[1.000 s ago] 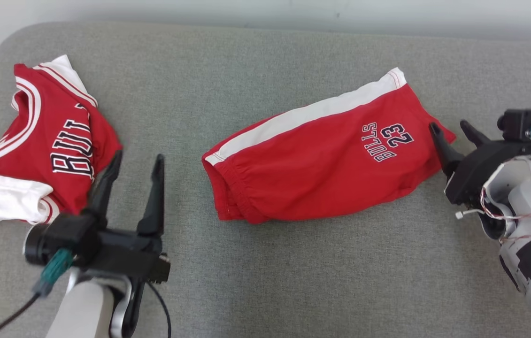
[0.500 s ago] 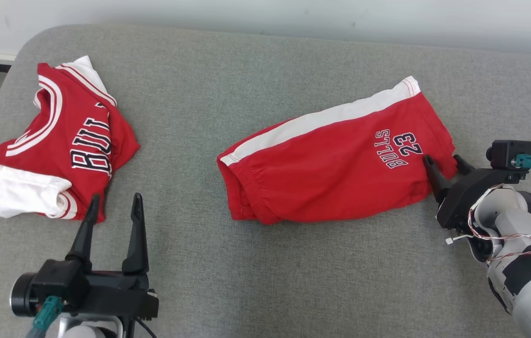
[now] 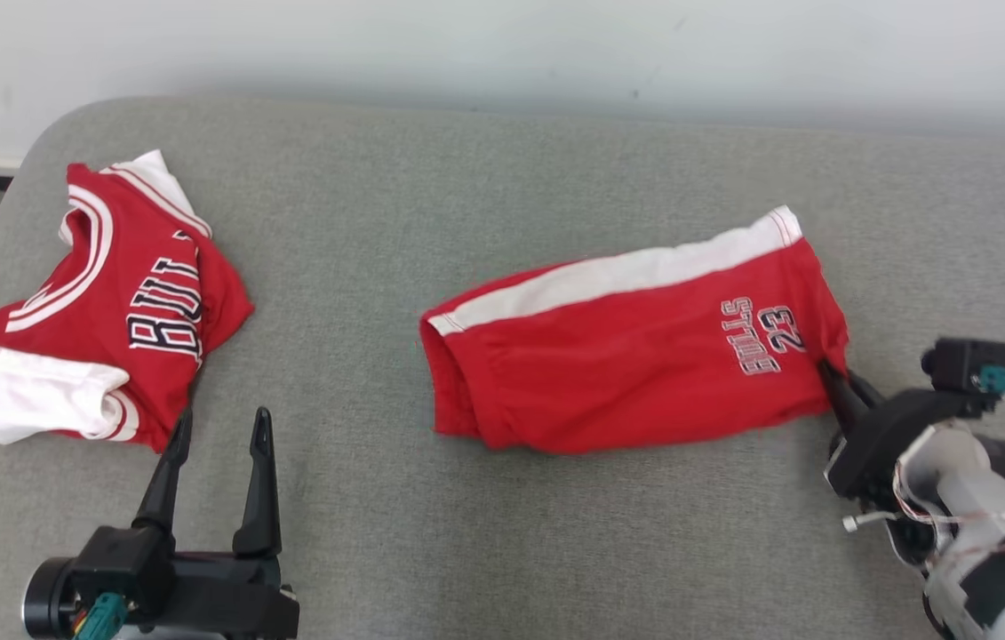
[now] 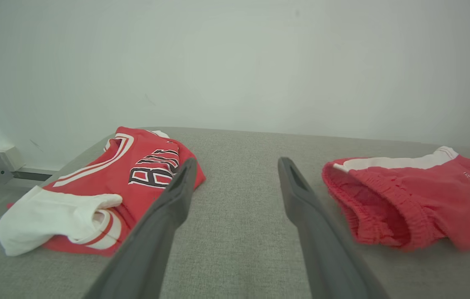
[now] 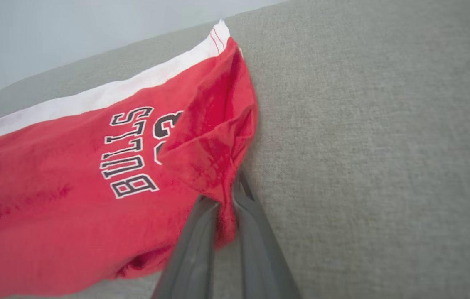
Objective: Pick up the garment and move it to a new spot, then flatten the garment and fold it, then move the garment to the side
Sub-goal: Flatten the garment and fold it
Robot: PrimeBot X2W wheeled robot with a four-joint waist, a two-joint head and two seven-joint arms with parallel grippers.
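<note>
1. A red and white jersey [image 3: 138, 311] [image 4: 135, 166] lies crumpled at the far left corner of the grey fabric surface [image 3: 466, 196]. Its white sleeve is turned toward the near edge.
2. The left fingers [image 3: 260, 480] [image 4: 168, 216] are spread wide with nothing between them. They sit by the near edge, left of the middle, with their tips pointing toward the far edge, near the jersey's near hem.
3. The red shorts [image 3: 635, 364] [image 4: 417, 203] [image 5: 52, 187], with a white side stripe and "BULLS 23" print, lie right of the surface's middle. The elastic waistband faces left and the leg hem faces right.
4. The right fingers [image 3: 838, 393] [image 5: 195, 249] are pressed together on the near right corner of the shorts' hem. They pinch a fold of red cloth, which puckers and bunches at the tips.
</note>
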